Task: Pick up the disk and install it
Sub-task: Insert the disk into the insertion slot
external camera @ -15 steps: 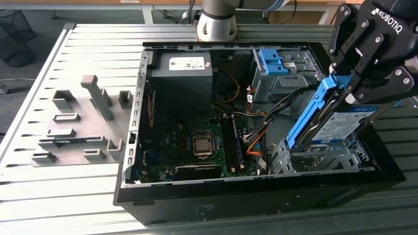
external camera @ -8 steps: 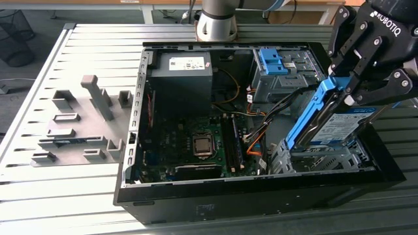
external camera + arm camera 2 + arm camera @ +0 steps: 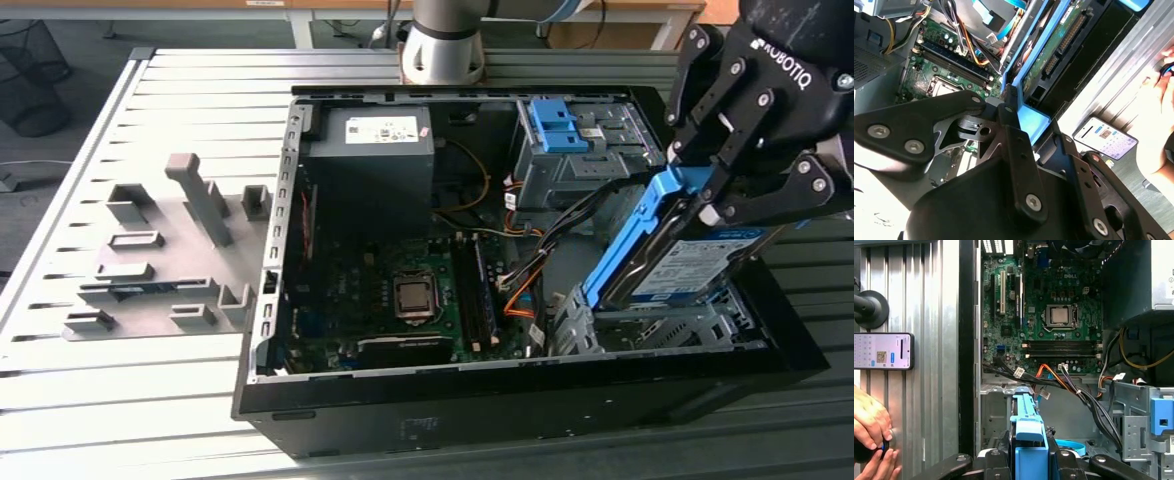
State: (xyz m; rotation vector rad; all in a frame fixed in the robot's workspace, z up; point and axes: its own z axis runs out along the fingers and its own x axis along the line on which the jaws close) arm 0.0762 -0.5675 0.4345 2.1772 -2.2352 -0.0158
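Note:
The disk (image 3: 678, 268), silver with a white-and-blue label and blue rails, hangs tilted on edge over the metal drive cage (image 3: 641, 325) at the front corner of the open computer case (image 3: 534, 375), on the exterior view's right. My gripper (image 3: 727, 205) is shut on its upper end. In the second wrist view the disk's green circuit side (image 3: 1054, 50) faces the camera beyond the gripper (image 3: 1019, 117). In the first wrist view its blue rail (image 3: 1026, 430) sticks out between the fingers of the gripper (image 3: 1029, 460), above the bay floor.
Inside the case lie the motherboard (image 3: 400, 290), a black power supply (image 3: 367, 150), bundled cables (image 3: 1089, 400) and an upper cage with a bare blue bracket (image 3: 554, 125). Grey fixtures (image 3: 160, 260) stand on the slatted table. A phone (image 3: 884, 351) and a person's hands (image 3: 869, 425) are beside the case.

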